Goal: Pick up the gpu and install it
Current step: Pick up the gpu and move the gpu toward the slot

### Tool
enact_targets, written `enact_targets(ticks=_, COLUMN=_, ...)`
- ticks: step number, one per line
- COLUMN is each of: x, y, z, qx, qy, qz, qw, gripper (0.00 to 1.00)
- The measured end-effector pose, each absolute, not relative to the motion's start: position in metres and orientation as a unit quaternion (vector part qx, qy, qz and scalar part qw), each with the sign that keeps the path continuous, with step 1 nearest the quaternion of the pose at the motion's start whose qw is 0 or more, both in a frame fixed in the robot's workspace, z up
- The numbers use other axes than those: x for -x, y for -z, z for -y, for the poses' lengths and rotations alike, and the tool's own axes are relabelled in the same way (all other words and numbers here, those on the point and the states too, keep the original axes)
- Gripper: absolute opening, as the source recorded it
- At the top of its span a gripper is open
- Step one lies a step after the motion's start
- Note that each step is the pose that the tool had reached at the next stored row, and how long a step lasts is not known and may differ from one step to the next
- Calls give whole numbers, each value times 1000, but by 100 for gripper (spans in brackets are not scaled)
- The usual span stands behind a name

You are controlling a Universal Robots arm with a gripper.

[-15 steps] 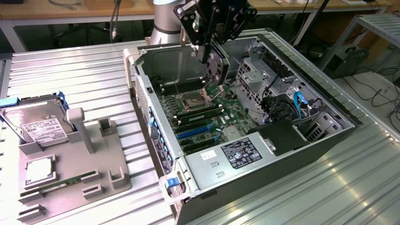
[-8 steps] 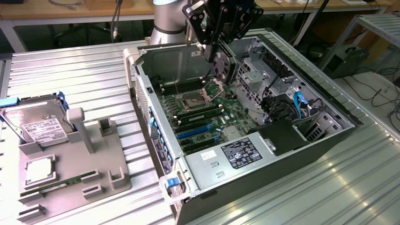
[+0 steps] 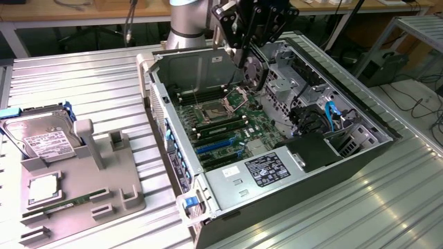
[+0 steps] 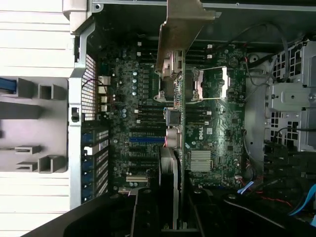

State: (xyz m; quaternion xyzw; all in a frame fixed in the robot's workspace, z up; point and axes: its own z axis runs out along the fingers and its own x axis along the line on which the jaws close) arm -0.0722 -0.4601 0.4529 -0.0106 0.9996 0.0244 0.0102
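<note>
My gripper (image 3: 248,52) hangs over the far half of the open computer case (image 3: 360,155) and is shut on the gpu (image 3: 253,73). The card hangs on edge below the fingers, with its dark round fan face showing. In the wrist view the gpu (image 4: 174,94) is seen edge-on between my gripper (image 4: 173,202) fingers, its pale metal bracket (image 4: 183,19) at the far end. It floats above the motherboard (image 4: 217,138), over the CPU socket area and clear of the blue expansion slots (image 3: 218,147). It touches nothing in the case.
A grey fixture tray (image 3: 83,192) lies at the exterior view's left, holding a hard drive (image 3: 41,137), a RAM stick (image 3: 69,202) and a CPU (image 3: 43,188). Inside the case are a power supply (image 3: 263,171), drive cages (image 3: 304,78) and blue cables (image 3: 331,116).
</note>
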Motion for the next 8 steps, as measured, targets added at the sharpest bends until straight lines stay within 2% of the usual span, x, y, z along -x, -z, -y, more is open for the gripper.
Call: enact_targets(ticks=8, x=53, y=-452, z=460, qx=11, qy=-24, qz=-1000, qw=10, gripper=28)
